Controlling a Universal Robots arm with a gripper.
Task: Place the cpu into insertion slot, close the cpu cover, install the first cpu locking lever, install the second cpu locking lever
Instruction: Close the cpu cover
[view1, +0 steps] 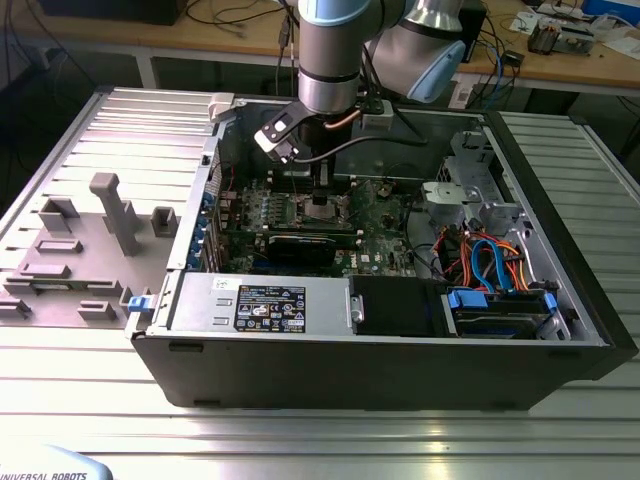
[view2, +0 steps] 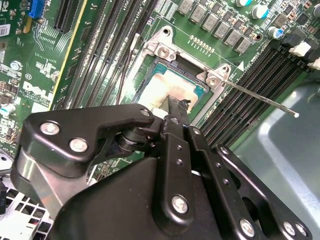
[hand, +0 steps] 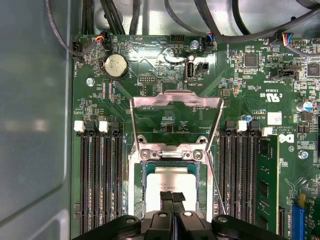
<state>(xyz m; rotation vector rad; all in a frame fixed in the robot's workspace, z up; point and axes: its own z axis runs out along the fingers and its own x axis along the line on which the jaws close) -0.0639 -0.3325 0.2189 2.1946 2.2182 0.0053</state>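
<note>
The cpu (hand: 172, 181) lies flat in the insertion slot (hand: 136, 186), its silver-grey top (view2: 162, 89) showing in both wrist views. My gripper (hand: 173, 197) is over the chip's near edge with its two black fingertips (view2: 178, 107) pressed together; I cannot tell whether they touch the chip. The cpu cover (hand: 176, 99), a silvery frame with a cut-out centre, stands swung up on its hinge at the slot's far side. A thin metal locking lever (view2: 265, 102) sticks out raised beside the socket. In the exterior view the gripper (view1: 322, 196) hangs over the socket in the middle of the motherboard.
Long black memory slots (hand: 97, 175) run along both sides of the socket. A green memory module stands near the socket, with the power supply (view1: 262, 303) and the drive bay with blue cables (view1: 495, 270) along the case. Grey fixtures (view1: 110, 215) stand outside on the exterior view's left.
</note>
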